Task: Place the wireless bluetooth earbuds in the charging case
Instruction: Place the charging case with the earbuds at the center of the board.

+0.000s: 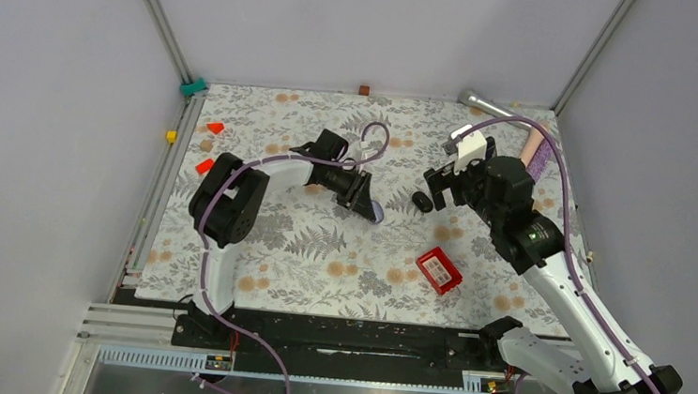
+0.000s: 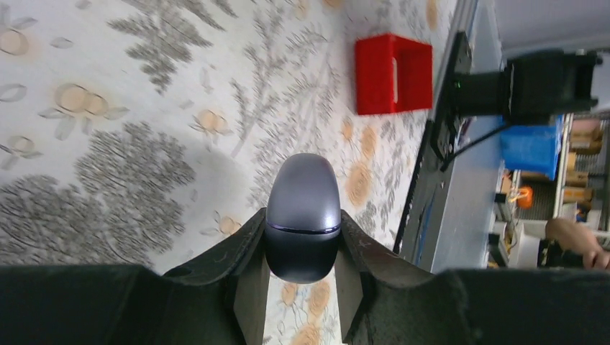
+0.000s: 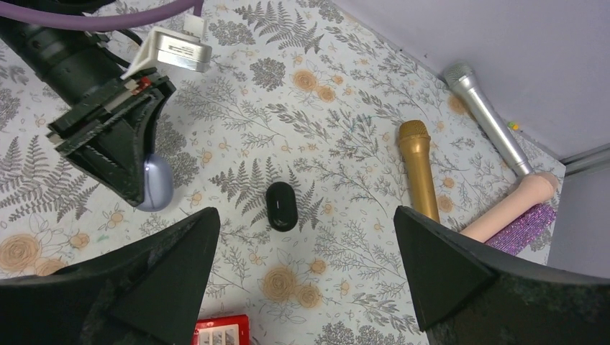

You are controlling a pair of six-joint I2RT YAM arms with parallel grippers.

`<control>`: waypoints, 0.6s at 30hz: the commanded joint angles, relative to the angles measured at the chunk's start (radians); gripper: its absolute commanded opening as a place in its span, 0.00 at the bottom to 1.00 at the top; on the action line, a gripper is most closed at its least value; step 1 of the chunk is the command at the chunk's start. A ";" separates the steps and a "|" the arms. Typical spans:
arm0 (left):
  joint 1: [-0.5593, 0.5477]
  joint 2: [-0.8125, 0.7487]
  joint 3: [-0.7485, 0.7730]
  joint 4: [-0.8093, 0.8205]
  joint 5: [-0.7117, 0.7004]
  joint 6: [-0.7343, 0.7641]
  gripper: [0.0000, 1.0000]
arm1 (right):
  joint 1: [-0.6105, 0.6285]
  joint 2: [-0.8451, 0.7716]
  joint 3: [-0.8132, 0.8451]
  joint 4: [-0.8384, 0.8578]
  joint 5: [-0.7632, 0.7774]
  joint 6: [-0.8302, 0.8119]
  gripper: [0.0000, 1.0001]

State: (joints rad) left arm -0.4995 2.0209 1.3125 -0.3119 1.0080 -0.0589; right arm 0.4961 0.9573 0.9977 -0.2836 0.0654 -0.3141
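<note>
Now our left claw (image 2: 303,219) clamps the lilac case (image 2: 303,190); our right claw (image 3: 306,215), spread wide, should next grasp the black case (image 3: 280,206).

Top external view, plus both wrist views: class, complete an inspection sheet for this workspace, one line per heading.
Surface: floral mat, lying flat.
Job's things: lilac case, held; black case, lying on the mat; earbuds, nothing seen.
Clutter: red tray; red blocks; gold microphone; silver microphone.
Grippers: left gripper shut on the lilac case; right gripper open, over the black case.
Cables: purple cable looping off the left arm.
Surroundings: grey walls.
</note>
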 commanded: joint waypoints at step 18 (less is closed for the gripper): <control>-0.031 0.232 0.189 0.125 -0.168 -0.480 0.42 | -0.041 -0.033 -0.061 0.131 0.020 0.040 0.99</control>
State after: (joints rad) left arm -0.5236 2.2452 1.4731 -0.1890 0.8967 -0.5003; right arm 0.4637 0.9398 0.9432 -0.2100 0.0879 -0.2913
